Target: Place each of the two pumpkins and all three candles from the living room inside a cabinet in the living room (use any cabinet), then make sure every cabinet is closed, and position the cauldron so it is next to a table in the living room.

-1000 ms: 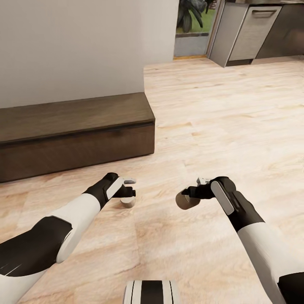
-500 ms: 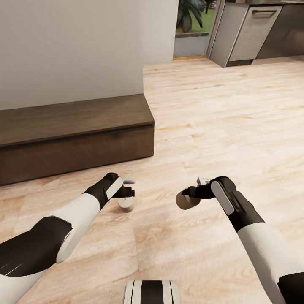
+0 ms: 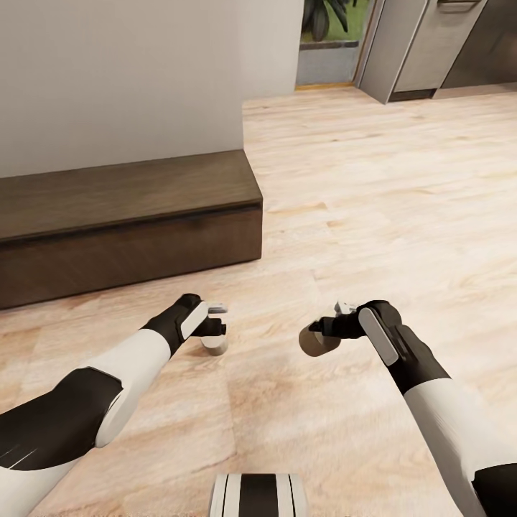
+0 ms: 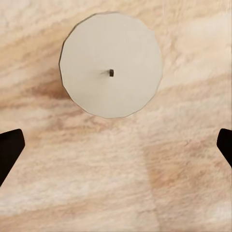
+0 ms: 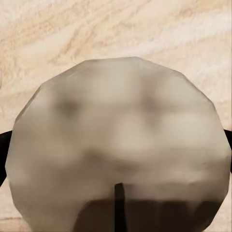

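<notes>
One candle [image 3: 215, 345] [image 4: 110, 65], a pale squat cylinder with a tiny wick, stands upright on the wood floor. My left gripper [image 3: 218, 320] [image 4: 116, 147] hovers right over it, open, its dark fingertips [image 4: 9, 147] wide apart and off the candle. My right gripper [image 3: 329, 327] [image 5: 116, 145] is shut on a second candle [image 3: 317, 341] [image 5: 118, 140], held tilted above the floor. The cabinet [image 3: 122, 222], a long low dark-brown unit with its fronts shut, stands against the wall ahead of the left arm. The pumpkins, cauldron and table are out of view.
A plain grey wall [image 3: 122, 79] rises behind the cabinet. Open wood floor [image 3: 388, 187] stretches to the right towards grey kitchen units [image 3: 424, 43] and a doorway with a plant [image 3: 327, 14]. My base [image 3: 258, 495] shows at the lower edge.
The whole head view has shifted: cabinet, wall and kitchen units sit slightly higher in the picture. Both arms and both candles keep their places.
</notes>
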